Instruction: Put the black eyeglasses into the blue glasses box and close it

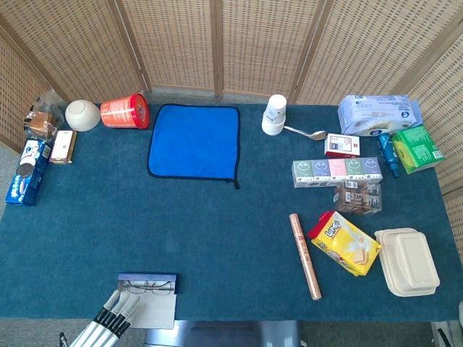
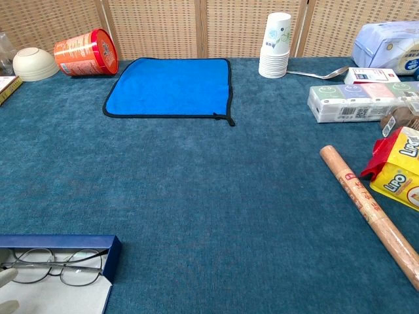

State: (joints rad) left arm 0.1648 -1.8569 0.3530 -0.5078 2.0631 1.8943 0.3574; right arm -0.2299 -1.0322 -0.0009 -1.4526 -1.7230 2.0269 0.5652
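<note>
The blue glasses box (image 1: 147,277) lies open at the table's near edge, left of centre, its grey lid (image 1: 157,311) folded toward me. The black eyeglasses (image 1: 147,288) lie inside it. In the chest view the box's blue wall (image 2: 112,263) and the eyeglasses (image 2: 57,268) fill the bottom left corner. My left hand (image 1: 114,315) reaches up from below with fingers stretched out, their tips at the lid's left edge, holding nothing. Pale fingertips (image 2: 5,277) show at the chest view's left border. My right hand barely shows at the head view's bottom right corner.
A blue cloth (image 1: 194,141), a red can (image 1: 124,112) and a bowl (image 1: 82,114) sit at the back left. On the right lie a brown roll (image 1: 304,255), a yellow snack bag (image 1: 345,242), a takeaway container (image 1: 409,262) and boxed tissue packs (image 1: 336,172).
</note>
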